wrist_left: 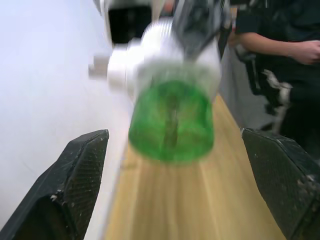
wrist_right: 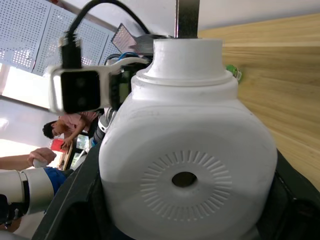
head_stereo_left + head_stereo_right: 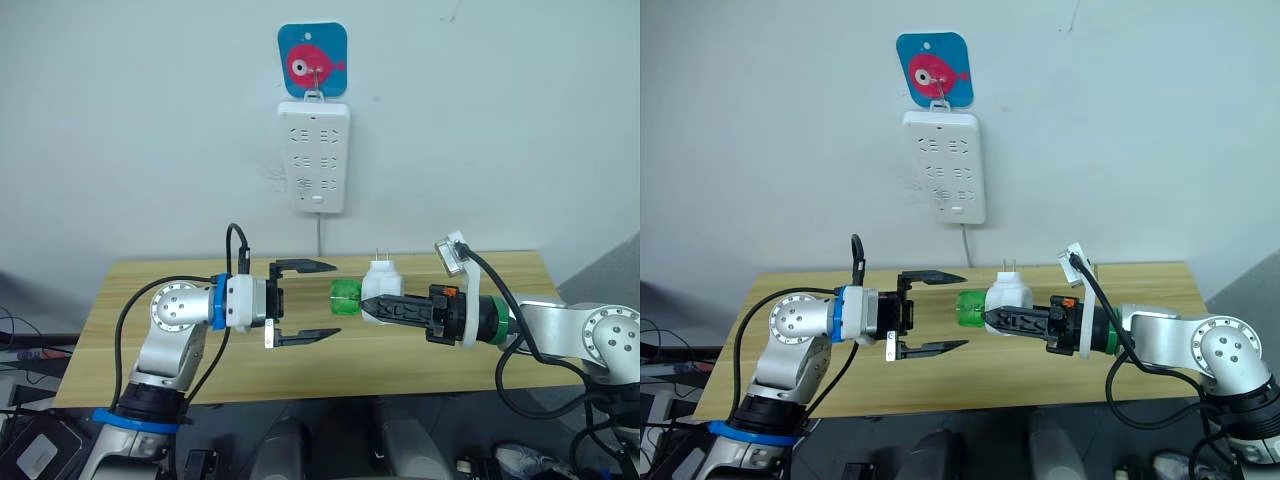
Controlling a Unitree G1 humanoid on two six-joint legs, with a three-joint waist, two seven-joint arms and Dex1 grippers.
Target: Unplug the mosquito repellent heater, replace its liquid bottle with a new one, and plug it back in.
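right gripper point(image 3: 366, 303) jaws clamping mosquito repellent heater point(image 3: 380, 283) with green bottle point(image 3: 345, 298), left gripper point(image 3: 326, 300) jaws apart

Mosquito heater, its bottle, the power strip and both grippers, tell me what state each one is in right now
mosquito repellent heater: unplugged, held above the table, prongs pointing toward the wall.
green bottle: still attached to the heater, pointing toward the left gripper.
power strip: hanging on the wall, nothing plugged into its sockets.
right gripper: shut on the heater.
left gripper: open, fingers at the bottle's level, not touching it.
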